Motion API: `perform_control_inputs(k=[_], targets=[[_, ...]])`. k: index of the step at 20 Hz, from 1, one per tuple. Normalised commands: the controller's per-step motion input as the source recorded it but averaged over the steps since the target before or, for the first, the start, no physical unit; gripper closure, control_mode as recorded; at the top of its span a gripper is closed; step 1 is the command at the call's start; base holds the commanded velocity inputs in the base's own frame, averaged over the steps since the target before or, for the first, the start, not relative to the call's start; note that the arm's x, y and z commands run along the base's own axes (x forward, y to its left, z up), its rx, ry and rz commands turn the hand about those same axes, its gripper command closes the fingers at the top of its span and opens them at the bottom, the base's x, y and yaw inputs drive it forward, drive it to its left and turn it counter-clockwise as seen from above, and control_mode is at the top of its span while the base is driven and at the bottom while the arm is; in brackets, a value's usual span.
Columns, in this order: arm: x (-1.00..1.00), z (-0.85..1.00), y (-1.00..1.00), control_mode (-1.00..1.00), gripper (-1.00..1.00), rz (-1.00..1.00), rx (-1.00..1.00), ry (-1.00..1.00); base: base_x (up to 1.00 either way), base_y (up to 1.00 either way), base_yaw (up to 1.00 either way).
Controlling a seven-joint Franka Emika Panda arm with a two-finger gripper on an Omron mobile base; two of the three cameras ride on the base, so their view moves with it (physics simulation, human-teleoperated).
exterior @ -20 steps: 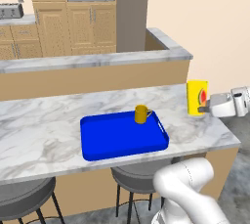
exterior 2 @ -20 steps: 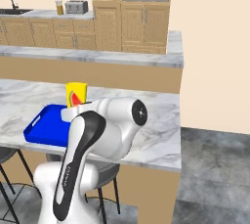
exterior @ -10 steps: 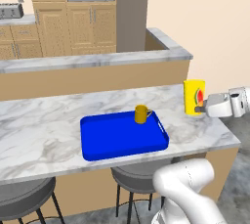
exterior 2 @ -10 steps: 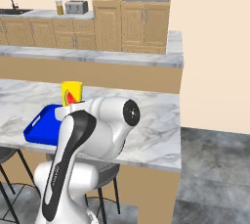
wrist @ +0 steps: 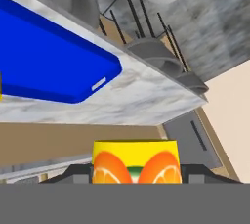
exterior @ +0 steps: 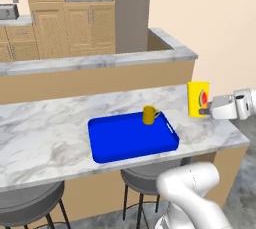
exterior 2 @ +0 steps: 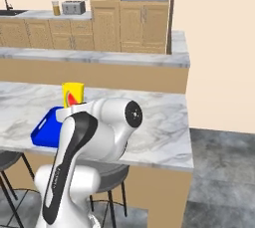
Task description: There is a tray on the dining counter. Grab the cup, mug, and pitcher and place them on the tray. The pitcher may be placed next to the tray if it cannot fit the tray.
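Note:
My gripper (exterior: 204, 106) is shut on the cup (exterior: 198, 99), a tall yellow tumbler with a watermelon picture, and holds it upright over the right end of the dining counter (exterior: 45, 138). The blue tray (exterior: 132, 138) lies to its left, and the small yellow mug (exterior: 148, 115) stands on the tray's far right corner. In the hand view the cup (wrist: 135, 162) sits between my fingers (wrist: 73, 174), and the tray (wrist: 49, 66) lies beyond it. The right base view shows the cup (exterior 2: 72, 94) above my arm. The pitcher (exterior 2: 56, 8) stands far off on the back kitchen counter.
Three grey stools (exterior: 145, 175) stand under the dining counter's front edge. A raised marble ledge (exterior: 100, 60) runs behind the counter. A toaster (exterior 2: 72, 7) sits beside the pitcher. Bare marble lies between the tray and the counter's right end.
My gripper has carried the cup a little to the left, toward the tray. The mug and tray have not moved.

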Motion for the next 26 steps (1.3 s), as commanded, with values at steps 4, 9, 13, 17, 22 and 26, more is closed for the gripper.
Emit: perform_control_inputs(k=[4, 9, 13, 17, 22, 26], targets=[[0.0, 0.0, 0.0, 1.0, 1.0, 0.0, 0.0, 0.0, -0.51, 0.06, -0.12], [0.0, 0.0, 0.0, 1.0, 1.0, 0.0, 0.0, 0.0, -0.5, 0.14, -0.13], [0.0, 0.0, 0.0, 1.0, 1.0, 0.0, 0.0, 0.0, -0.2, 0.22, -0.08], [0.01, 0.0, 0.21, -1.0, 1.0, -0.08, 0.0, 0.0, 0.0, 0.04, -0.01], [0.07, 0.0, 0.29, -1.0, 1.0, -0.25, 0.0, -0.01, 0.0, 0.0, 0.0], [0.35, -0.14, 0.37, -1.0, 1.0, -0.47, -0.01, -0.01, 0.0, 0.0, 0.0]])
